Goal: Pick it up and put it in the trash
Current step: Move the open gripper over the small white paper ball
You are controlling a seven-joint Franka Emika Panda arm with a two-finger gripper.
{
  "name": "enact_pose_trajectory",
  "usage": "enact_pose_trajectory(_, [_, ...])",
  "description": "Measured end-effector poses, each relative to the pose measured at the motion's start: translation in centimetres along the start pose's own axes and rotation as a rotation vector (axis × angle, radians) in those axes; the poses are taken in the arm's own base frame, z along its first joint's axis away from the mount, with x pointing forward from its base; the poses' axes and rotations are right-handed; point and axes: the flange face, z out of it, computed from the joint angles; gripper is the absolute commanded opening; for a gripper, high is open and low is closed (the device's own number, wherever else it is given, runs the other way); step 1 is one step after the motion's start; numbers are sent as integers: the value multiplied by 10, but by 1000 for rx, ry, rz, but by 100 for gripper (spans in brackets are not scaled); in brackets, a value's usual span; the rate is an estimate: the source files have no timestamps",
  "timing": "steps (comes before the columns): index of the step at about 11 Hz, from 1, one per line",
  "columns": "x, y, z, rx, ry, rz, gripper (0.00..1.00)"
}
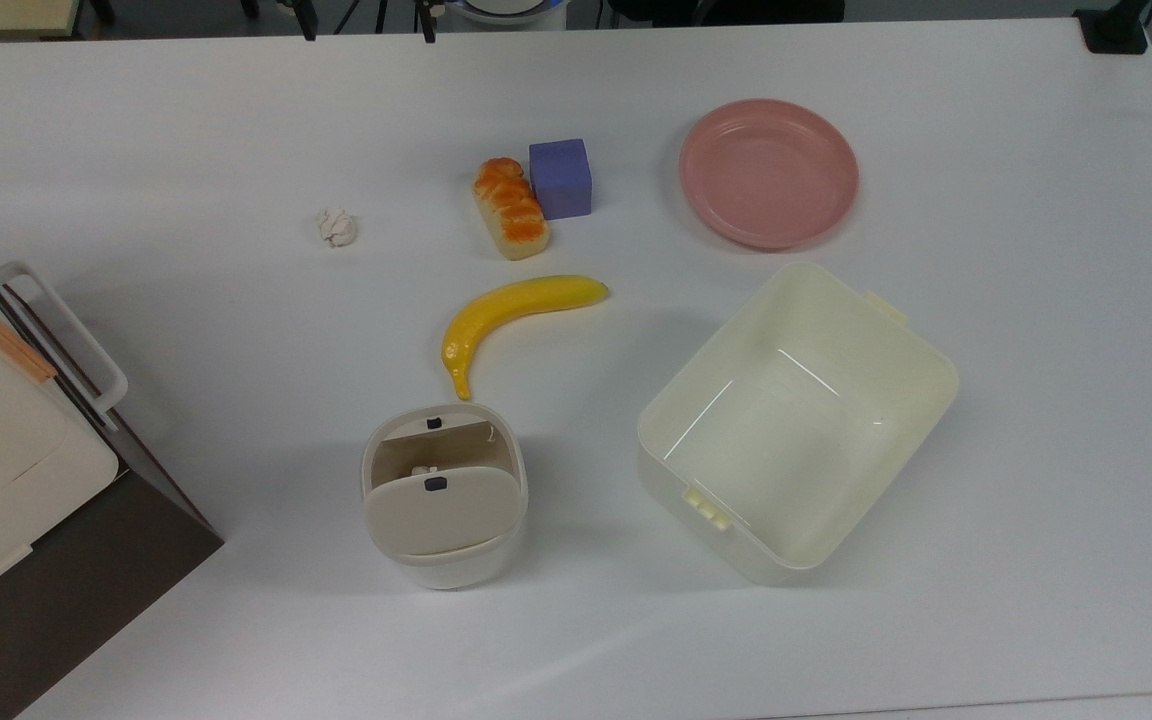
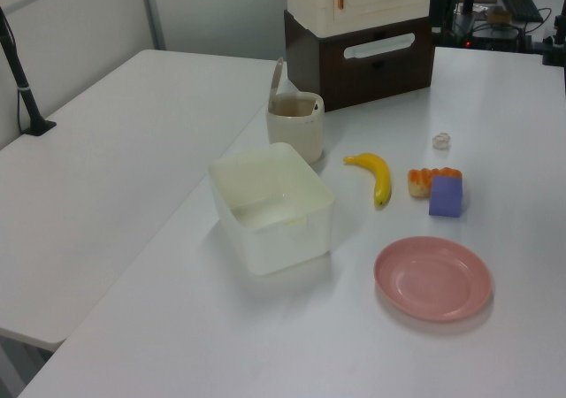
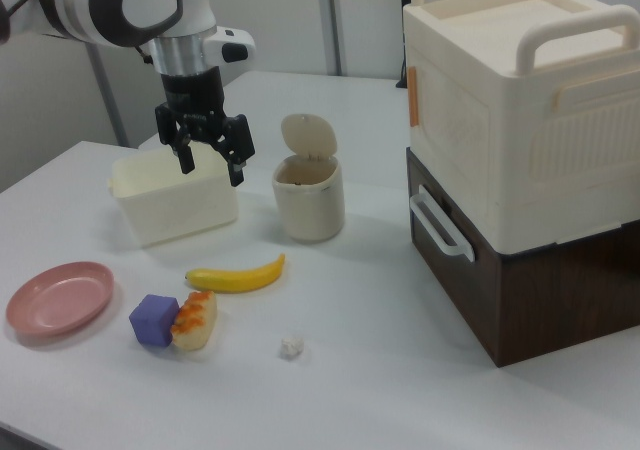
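Observation:
The small crumpled off-white paper wad (image 1: 336,227) lies alone on the white table, seen too in the left view (image 2: 441,140) and the right view (image 3: 291,347). The trash, a small white bin (image 1: 444,540), stands near the banana's tip with its beige flap lid (image 3: 308,135) tipped up, so the inside shows (image 2: 294,124). In the right view my gripper (image 3: 211,167) hangs open in the air above the table, over the cream tub's near side and left of the bin. It holds nothing and is well apart from the wad.
A banana (image 1: 516,310), an orange-glazed bread loaf (image 1: 510,208), a purple block (image 1: 560,178) and a pink plate (image 1: 768,172) lie on the table. A large cream tub (image 1: 866,330) stands at the top view's right. Stacked cream and brown boxes (image 3: 520,120) occupy the right view's right.

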Motion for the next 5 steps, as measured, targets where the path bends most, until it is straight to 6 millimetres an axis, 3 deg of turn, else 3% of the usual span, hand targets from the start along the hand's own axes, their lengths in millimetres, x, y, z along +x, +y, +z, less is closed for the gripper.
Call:
enact_pose_trajectory(1, [-2, 5, 0, 10, 1, 10, 100])
enact_pose_trajectory(3, [-17, 35, 10, 65, 24, 70, 100])
enact_pose_trajectory(5, [-41, 67, 40, 95, 18, 126, 100])
